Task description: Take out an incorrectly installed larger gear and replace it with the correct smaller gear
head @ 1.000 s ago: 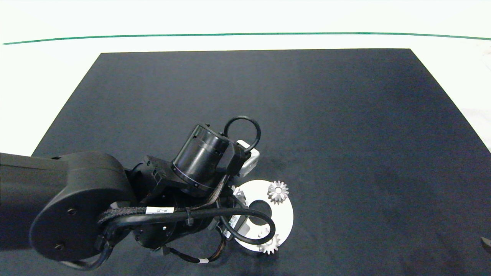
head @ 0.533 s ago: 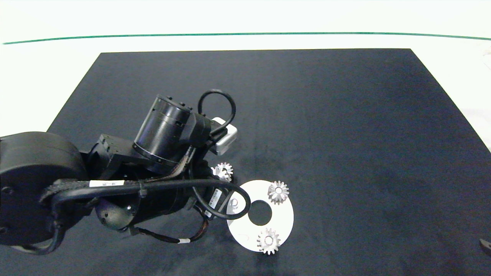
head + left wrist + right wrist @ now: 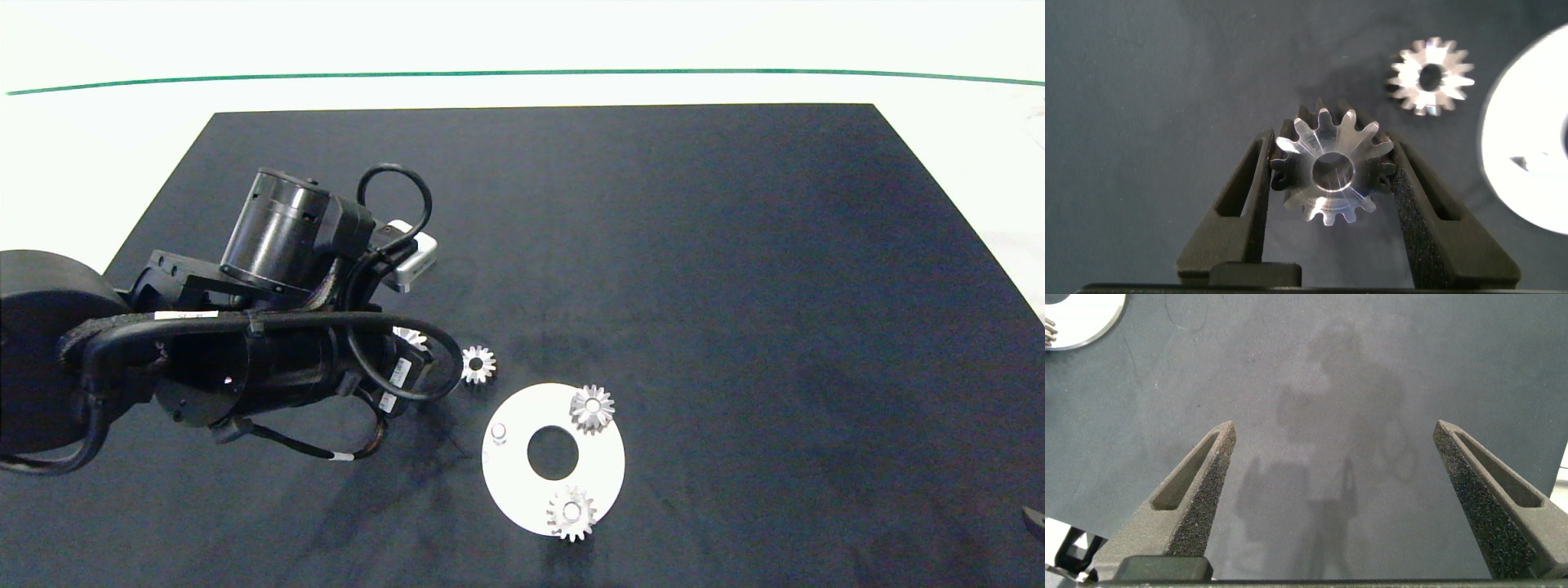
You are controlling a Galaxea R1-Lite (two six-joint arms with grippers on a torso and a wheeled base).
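We see a black mat spread over a white table, with a thin green line running across the table beyond the mat's far edge. Toward the mat's near edge, about midway along it, lies a white disc with a round hole in its middle. Two grey-silver gears sit on the disc: one at its far rim and one at its near rim. A small pale peg stands bare on the disc's left side.

The left arm reaches in over the mat's left half. In its wrist view we see the left gripper clamped on the larger gear, one finger pressed against the teeth on each side, the gear's pale face and centre bore turned toward the camera. From above, only a few of that gear's teeth show past the arm's cables, off the disc and to its left.

The smaller gear lies flat on the mat, just off the disc's far-left rim, apart from both the disc and the held gear; the wrist view shows it too, with its dark centre hole.

The right gripper hangs over bare mat by the right edge, its fingers spread wide apart and holding nothing.
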